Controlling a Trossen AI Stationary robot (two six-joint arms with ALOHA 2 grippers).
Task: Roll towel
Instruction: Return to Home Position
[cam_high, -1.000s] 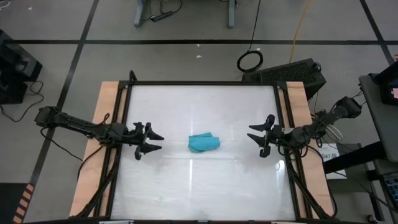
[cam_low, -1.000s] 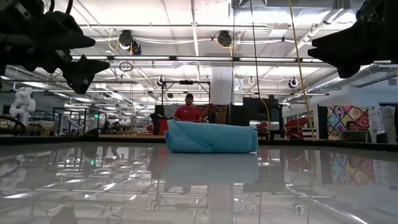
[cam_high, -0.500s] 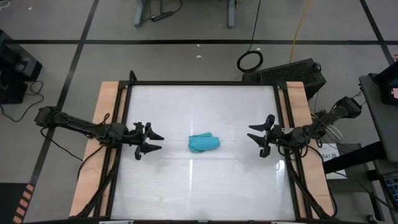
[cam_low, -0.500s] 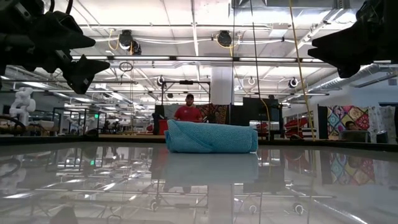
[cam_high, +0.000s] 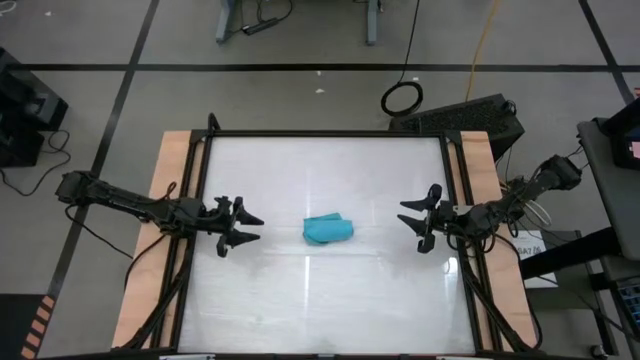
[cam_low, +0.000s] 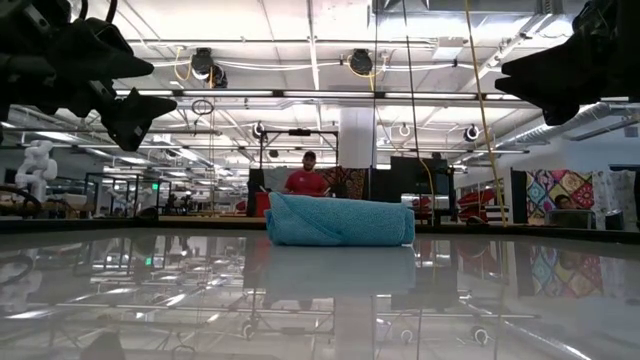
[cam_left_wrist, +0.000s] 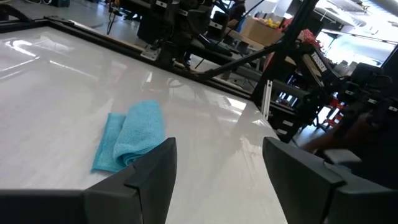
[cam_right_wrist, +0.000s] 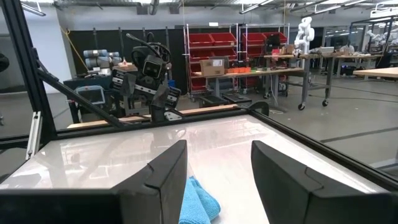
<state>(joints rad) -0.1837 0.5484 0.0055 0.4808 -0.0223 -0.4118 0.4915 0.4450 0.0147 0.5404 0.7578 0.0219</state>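
Observation:
The turquoise towel (cam_high: 327, 229) lies rolled up on the white table near its middle, resting on its underside; it also shows in the low view (cam_low: 340, 221), the left wrist view (cam_left_wrist: 129, 135) and the right wrist view (cam_right_wrist: 198, 201). My left gripper (cam_high: 250, 227) is open and empty, raised above the table to the towel's left. My right gripper (cam_high: 410, 224) is open and empty, raised above the table to the towel's right. Neither touches the towel.
The table (cam_high: 300, 300) has a dark frame and wooden side strips (cam_high: 170, 180). A person in a red shirt (cam_low: 304, 178) stands in the room beyond the far edge. The other arm shows across the table in the right wrist view (cam_right_wrist: 146, 71).

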